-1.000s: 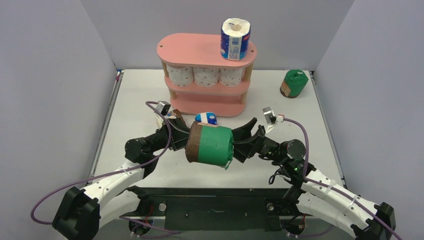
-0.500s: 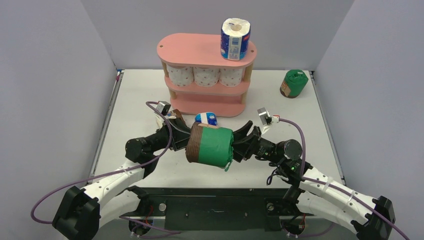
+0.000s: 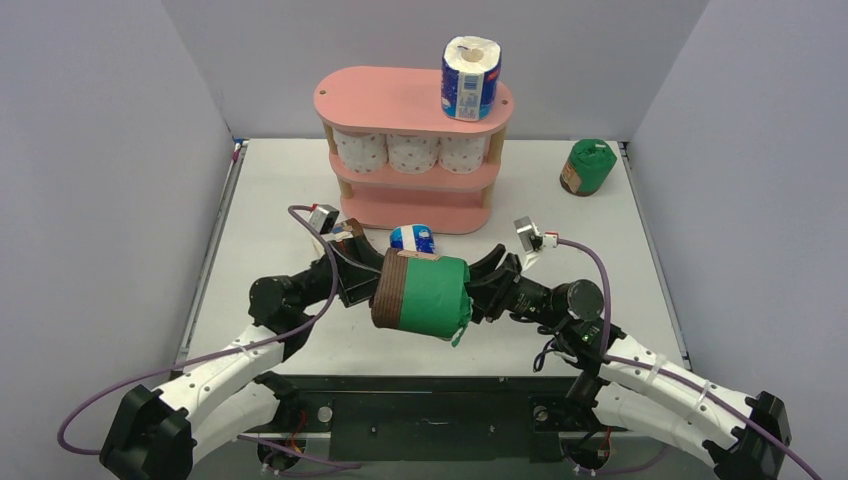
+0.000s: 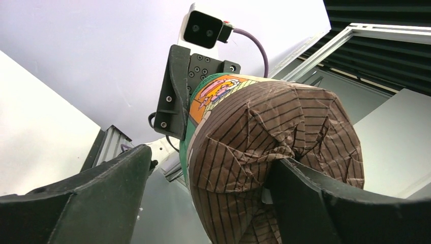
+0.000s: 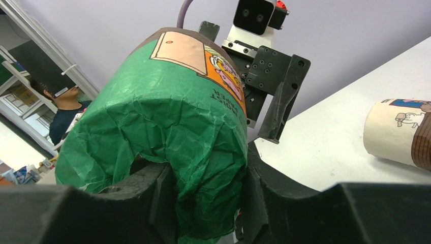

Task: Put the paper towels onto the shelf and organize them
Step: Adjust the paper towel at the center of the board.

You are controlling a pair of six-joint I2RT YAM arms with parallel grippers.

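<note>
A paper towel roll (image 3: 425, 293) in green wrap with a brown striped end hangs above the table's front middle, between both grippers. My right gripper (image 3: 482, 285) is shut on its green end (image 5: 167, 127), one finger in the core hole and the other outside the wall, as the right wrist view (image 5: 203, 173) shows. My left gripper (image 3: 362, 275) stands open at the brown end (image 4: 274, 147); one finger rests in the crumpled centre, the other is well apart. The pink shelf (image 3: 380, 100) stands at the back, with three dotted white rolls (image 3: 410, 152) on its middle tier and a blue-and-white roll (image 3: 470, 78) on top.
Another green roll (image 3: 586, 166) stands at the far right of the table. A roll (image 3: 412, 238) lies on its side just behind the held one, in front of the shelf, and shows in the right wrist view (image 5: 401, 132). Grey walls close in both sides.
My right gripper has closed on the roll's green end. My left gripper has opened and let go of the brown end. The roll has hardly moved.
</note>
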